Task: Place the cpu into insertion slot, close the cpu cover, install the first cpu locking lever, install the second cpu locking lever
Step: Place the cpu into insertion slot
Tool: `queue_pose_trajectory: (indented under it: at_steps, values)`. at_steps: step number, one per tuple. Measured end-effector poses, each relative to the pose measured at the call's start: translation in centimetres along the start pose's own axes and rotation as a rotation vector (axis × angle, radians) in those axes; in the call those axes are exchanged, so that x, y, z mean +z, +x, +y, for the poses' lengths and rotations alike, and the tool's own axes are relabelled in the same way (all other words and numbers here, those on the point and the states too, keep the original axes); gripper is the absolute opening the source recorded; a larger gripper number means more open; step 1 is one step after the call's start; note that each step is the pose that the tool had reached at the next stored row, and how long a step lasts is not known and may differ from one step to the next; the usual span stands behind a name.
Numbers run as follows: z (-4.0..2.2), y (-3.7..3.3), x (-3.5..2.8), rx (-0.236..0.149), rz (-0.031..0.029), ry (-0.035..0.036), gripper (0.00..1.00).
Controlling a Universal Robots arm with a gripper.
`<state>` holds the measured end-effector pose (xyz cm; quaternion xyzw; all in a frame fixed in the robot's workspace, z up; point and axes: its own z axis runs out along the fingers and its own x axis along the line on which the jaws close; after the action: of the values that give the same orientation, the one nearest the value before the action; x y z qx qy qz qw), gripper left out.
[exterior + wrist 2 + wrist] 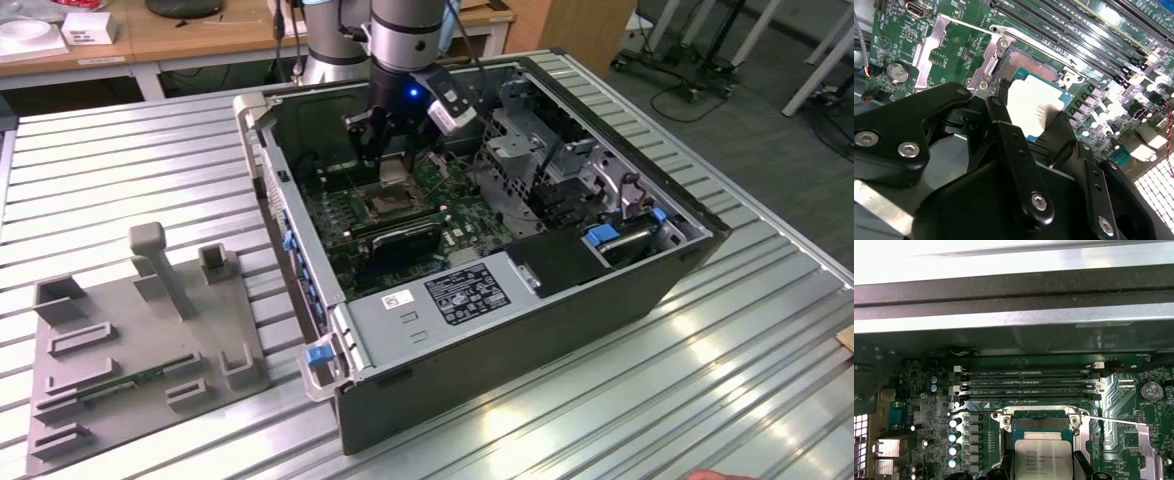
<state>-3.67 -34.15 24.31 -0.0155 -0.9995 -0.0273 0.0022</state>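
My gripper reaches down into the open computer case and is shut on the cpu, a flat silvery square held by its edges between two black fingers. The cpu hangs tilted just over the insertion slot, covering the slot's near part; the slot's far strip of contacts stays uncovered. I cannot tell whether chip and slot touch. The cpu cover, a silvery frame with a cut-out middle, lies swung open beside the slot. A thin lever wire runs along the slot's edge.
Long black memory slots run close beside the socket, and a coin battery sits near the open cover. The case walls, a drive cage and a boxed unit hem the motherboard in. A grey fixture plate lies on the table at the exterior view's left.
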Motion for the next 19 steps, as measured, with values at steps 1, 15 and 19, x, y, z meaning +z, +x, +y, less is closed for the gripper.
queue_pose_trajectory:
  at_steps: [1, 15, 19]
  values:
    - [0.01, 0.01, 0.12, 0.0, 0.0, 0.0001, 0.54]
    - [0.02, 0.02, 0.54, 0.092, -0.0049, -0.0003, 0.54]
    - [0.02, 0.02, 0.59, 0.165, -0.0089, -0.0007, 0.54]
